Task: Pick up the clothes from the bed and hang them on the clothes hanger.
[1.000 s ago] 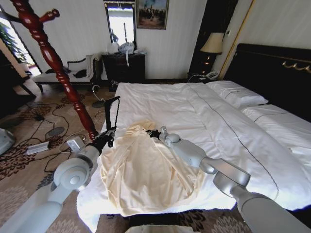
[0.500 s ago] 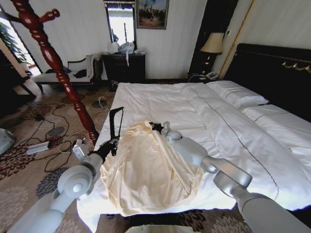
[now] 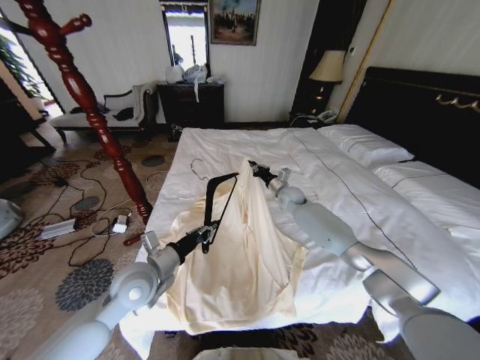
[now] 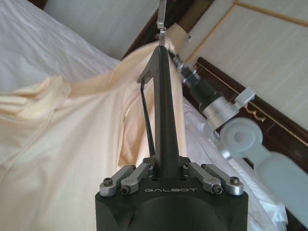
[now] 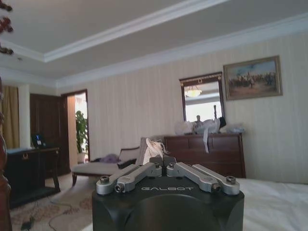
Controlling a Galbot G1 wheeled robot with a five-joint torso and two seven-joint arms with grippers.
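Note:
The cream clothes (image 3: pixel 240 259) lie on the near part of the white bed (image 3: pixel 337 180), with their top pulled up into a peak. My right gripper (image 3: pixel 253 166) is shut on that peak and holds it above the sheet; a tuft of cream cloth (image 5: pixel 153 148) shows between its fingers. My left gripper (image 3: pixel 204 234) is shut on one end of the dark clothes hanger (image 3: pixel 222 193), which leans against the raised fabric. The hanger's wire hook (image 3: pixel 196 169) points away over the sheet. In the left wrist view the hanger (image 4: pixel 163 106) rises straight from the gripper (image 4: pixel 166 171) toward the lifted garment (image 4: pixel 72 134).
A red turned wooden post (image 3: pixel 90 105) stands left of the bed. Cables and a power strip (image 3: pixel 64 225) lie on the patterned carpet. Pillows (image 3: pixel 367 142) and a dark headboard (image 3: pixel 420 105) are at the right, with a dresser (image 3: pixel 191 101) and a lamp (image 3: pixel 328 67) behind.
My right gripper has lifted the garment's top up and away from me. My left gripper has swung the hanger right, from beside the garment to against the raised cloth.

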